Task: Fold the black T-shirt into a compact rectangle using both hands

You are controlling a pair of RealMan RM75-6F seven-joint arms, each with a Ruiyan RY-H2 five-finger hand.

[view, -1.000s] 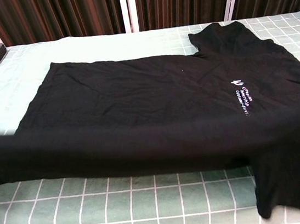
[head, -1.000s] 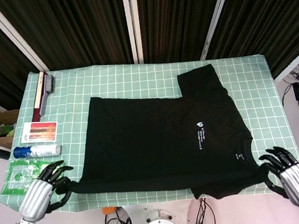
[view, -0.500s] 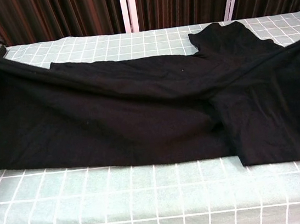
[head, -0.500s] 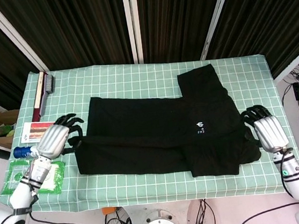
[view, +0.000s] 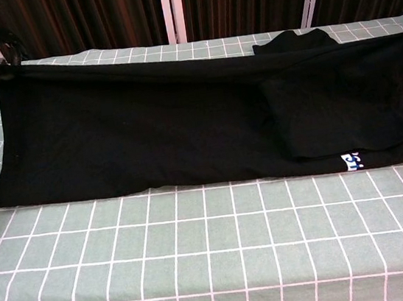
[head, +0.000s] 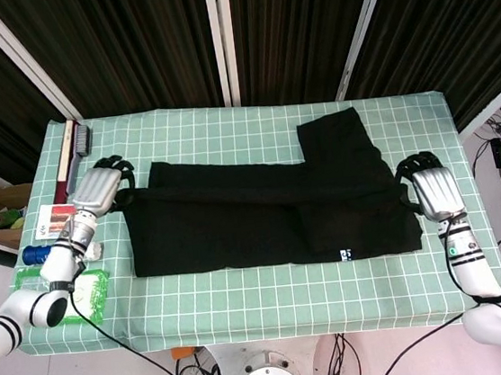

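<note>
Head view: we see the black T-shirt [head: 263, 218] folded lengthwise on the green checked table [head: 244, 288] — our left hand [head: 98, 187] grasps its left edge, our right hand [head: 432, 189] grasps its right edge — one sleeve [head: 335, 137] pointing away.

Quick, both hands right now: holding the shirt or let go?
Left hand: holding the black T-shirt at its left end.
Right hand: holding the shirt's right end.
</note>
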